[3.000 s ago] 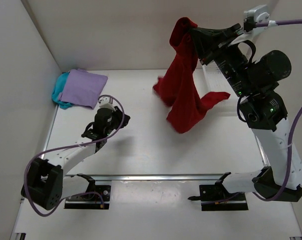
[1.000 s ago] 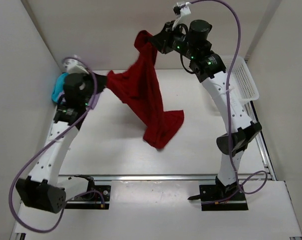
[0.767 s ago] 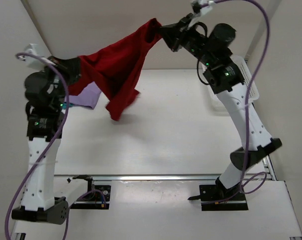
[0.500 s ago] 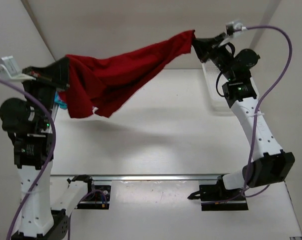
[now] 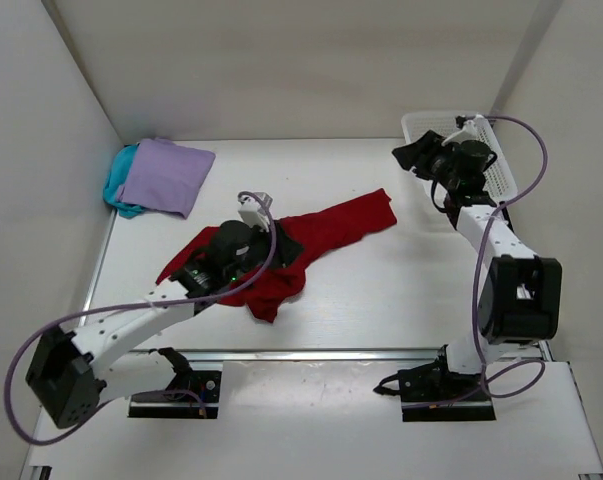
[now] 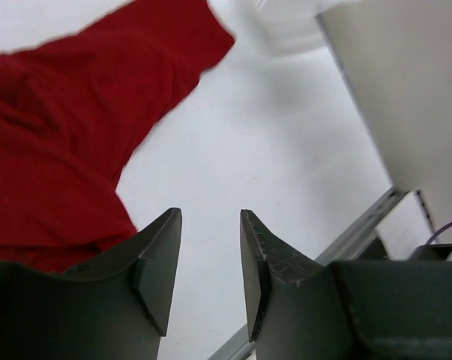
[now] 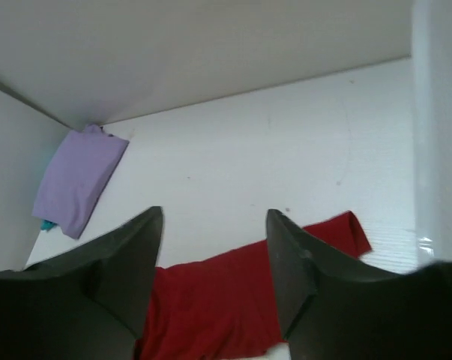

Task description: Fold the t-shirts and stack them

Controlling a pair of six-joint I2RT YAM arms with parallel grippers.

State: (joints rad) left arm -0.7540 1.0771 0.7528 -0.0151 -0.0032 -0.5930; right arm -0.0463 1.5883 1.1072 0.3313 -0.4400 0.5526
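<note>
At the far left corner of the bench (image 5: 381,300), a lavender t-shirt (image 5: 164,176) is seen folded and laid on a teal t-shirt (image 5: 119,188), of which only an edge shows. Two of the three garments are judged to be folded and stacked.

Further right, the left end effector (image 5: 281,246) is held well above the middle of the red t-shirt (image 5: 326,228). This shirt is spread in a crumpled, slanting band on the bench, well apart from the stack, and is not yet folded. Its flattening, folding and placing on the pile are judged to be what is left.

At the far right, the right end effector (image 5: 409,155) is held raised beside the white mesh basket (image 5: 501,170).

In the left wrist view, the left end effector (image 6: 211,217) is shown with fingers apart and only bare bench between them. The red t-shirt (image 6: 68,112) lies to their left; it is not touched. The stack is not shown there.

In the right wrist view, the right end effector (image 7: 214,217) is shown spread wide and empty. The lavender t-shirt (image 7: 79,180) is seen beyond it and the red t-shirt (image 7: 226,300) below it.
</note>
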